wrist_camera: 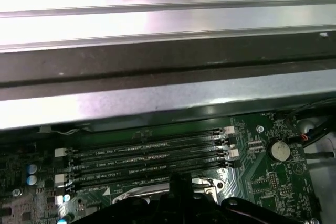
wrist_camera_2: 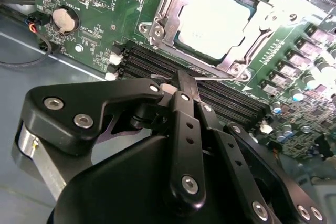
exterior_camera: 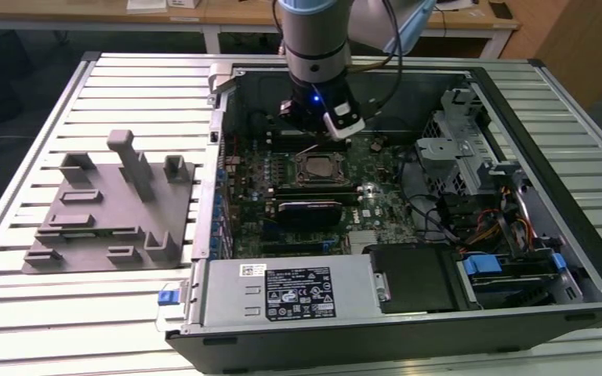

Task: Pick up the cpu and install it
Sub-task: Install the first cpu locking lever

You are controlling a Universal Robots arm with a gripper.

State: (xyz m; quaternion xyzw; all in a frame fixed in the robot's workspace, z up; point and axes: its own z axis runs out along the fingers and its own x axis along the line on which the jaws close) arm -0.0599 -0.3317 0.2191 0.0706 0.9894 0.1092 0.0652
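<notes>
CPU [wrist_camera_2: 219,23] already sits flat in the socket [wrist_camera_2: 160,22] on the motherboard [exterior_camera: 385,211], inside the open PC case [exterior_camera: 552,117]; judged placed, though the socket frame still looks unlatched. Gripper [wrist_camera_2: 181,85] hangs just above the RAM slots [wrist_camera: 147,158] beside the socket, jaws together and holding nothing. Case also holds a power supply [exterior_camera: 280,294] and drive cage [exterior_camera: 458,149]

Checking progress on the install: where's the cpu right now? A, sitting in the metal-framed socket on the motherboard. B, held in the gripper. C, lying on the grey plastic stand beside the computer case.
A: the cpu sits in the socket, with the gripper nearby.
</notes>
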